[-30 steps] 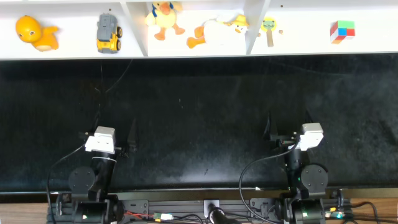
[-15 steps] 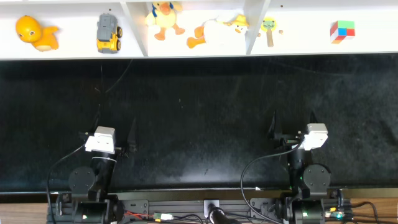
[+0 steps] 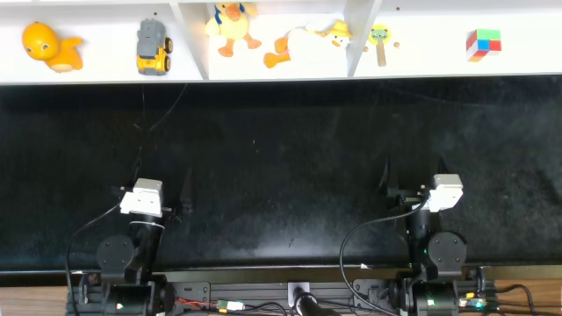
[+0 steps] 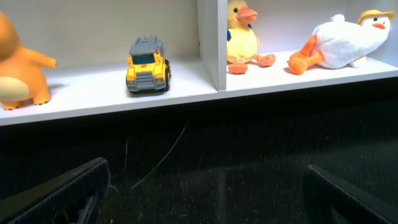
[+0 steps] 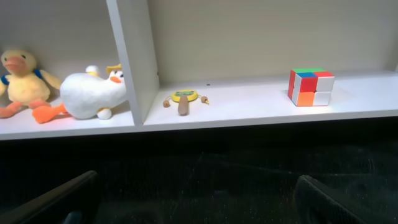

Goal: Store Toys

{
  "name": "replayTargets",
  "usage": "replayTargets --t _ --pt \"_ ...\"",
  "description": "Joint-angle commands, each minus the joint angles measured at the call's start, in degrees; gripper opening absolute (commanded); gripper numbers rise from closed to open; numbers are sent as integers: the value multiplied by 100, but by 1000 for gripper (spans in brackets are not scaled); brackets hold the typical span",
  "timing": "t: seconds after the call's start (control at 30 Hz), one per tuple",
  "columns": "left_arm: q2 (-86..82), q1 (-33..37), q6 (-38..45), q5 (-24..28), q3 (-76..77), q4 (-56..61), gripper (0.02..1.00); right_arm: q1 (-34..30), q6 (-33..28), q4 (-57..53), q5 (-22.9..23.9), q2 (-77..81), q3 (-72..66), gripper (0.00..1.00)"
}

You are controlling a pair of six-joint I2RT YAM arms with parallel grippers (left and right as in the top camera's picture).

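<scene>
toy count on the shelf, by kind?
plush: 2 (yellow plush duck, white plush bird)
orange figure: 1
toy truck: 1
small stick toy: 1
colour cube: 1
total: 6

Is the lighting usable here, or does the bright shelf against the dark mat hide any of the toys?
Top view: the white shelf is very bright and the black mat very dark, yet every toy still reads. Left wrist view: the toy truck is evenly lit, with a soft shadow beneath it. Right wrist view: the colour cube is evenly lit, with no glare.
</scene>
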Motion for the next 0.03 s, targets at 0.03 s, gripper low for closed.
replayTargets --t 0.03 --pt "-61 -26 90 59 -4 -28 998 -9 39 20 0 -52 -76 996"
